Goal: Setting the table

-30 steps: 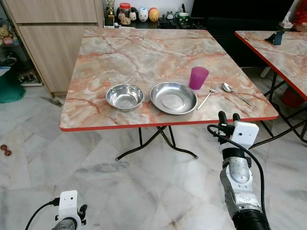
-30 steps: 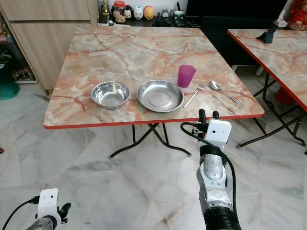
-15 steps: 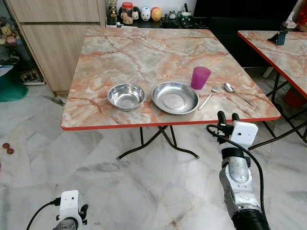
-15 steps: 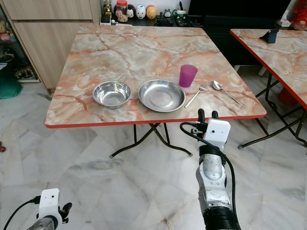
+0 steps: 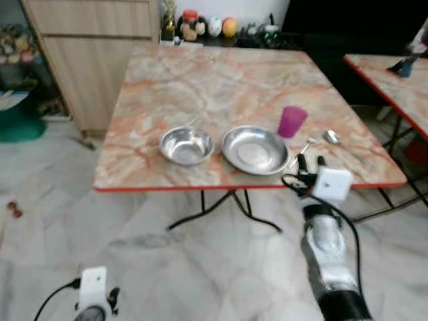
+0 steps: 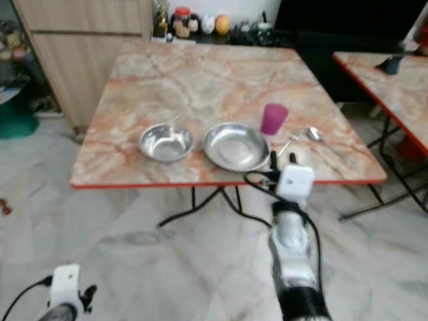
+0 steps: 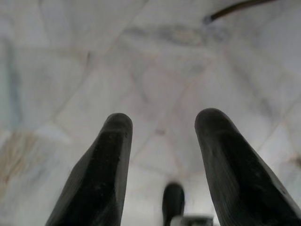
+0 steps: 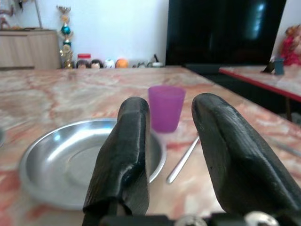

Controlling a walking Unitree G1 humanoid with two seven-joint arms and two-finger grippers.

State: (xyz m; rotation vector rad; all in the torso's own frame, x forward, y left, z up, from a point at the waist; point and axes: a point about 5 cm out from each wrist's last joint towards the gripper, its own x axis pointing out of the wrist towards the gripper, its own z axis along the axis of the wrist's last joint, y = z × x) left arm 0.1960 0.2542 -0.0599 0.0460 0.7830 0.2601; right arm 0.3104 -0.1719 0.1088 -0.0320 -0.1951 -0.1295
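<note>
On the marble-patterned table [image 5: 221,80] stand a steel bowl [image 5: 186,145], a wide steel plate [image 5: 255,149], a purple cup [image 5: 291,121], a fork [image 5: 303,148] and a spoon [image 5: 332,138], all near the front edge. My right gripper [image 5: 307,162] is raised at the table's front edge, just right of the plate, open and empty. Its wrist view looks across the plate [image 8: 70,157] toward the cup [image 8: 166,107] and fork [image 8: 182,159]. My left gripper [image 7: 164,136] hangs low over the floor, open.
A second table [image 5: 394,83] stands to the right with a gap between. A wooden cabinet [image 5: 93,47] is at the back left, small figurines [image 5: 207,27] behind the table. Folding table legs [image 5: 221,204] cross under the table above the marble floor.
The camera has moved closer to the table and the picture is blurred. My right gripper has risen to the table's front edge, beside the plate and fork.
</note>
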